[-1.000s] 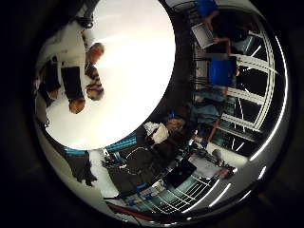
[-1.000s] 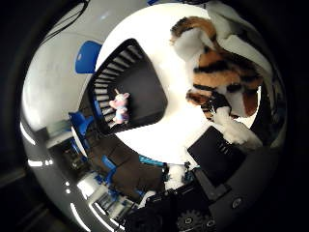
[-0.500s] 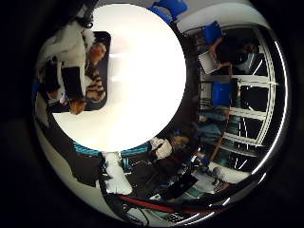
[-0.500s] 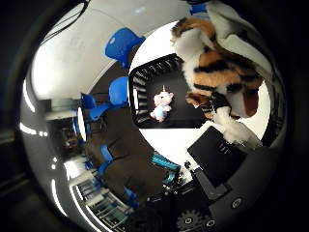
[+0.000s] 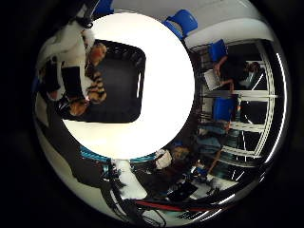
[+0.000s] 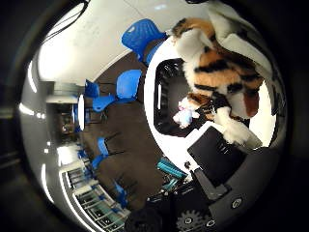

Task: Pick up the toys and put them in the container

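- Tiger plush toy [image 6: 222, 72], orange with black stripes and white patches, sits tight against the palm and fills much of the thumb-side view.
- White and black fingers [image 6: 236, 133] of the right hand [image 6: 217, 154] curl round the plush and clamp it; in the little-finger-side view a black finger part crosses the striped body.
- Black container [image 5: 121, 83], a shallow rectangular bin with slotted walls and a slot handle in its rim, lies on the round white table [image 5: 166, 95] directly out from the palm, with the held plush between the palm and the bin.
- Small white unicorn toy [image 6: 184, 115] with pink and pale blue touches lies inside the container on its dark floor, just beside the tiger's lower end as seen from the thumb side; whether the two touch cannot be told.
- Blue chairs [image 6: 128, 82] stand on the dark floor beyond the table's edge, well away from the hand.
- Round the container the table top shows as bare white surface, farther from the palm than the plush.
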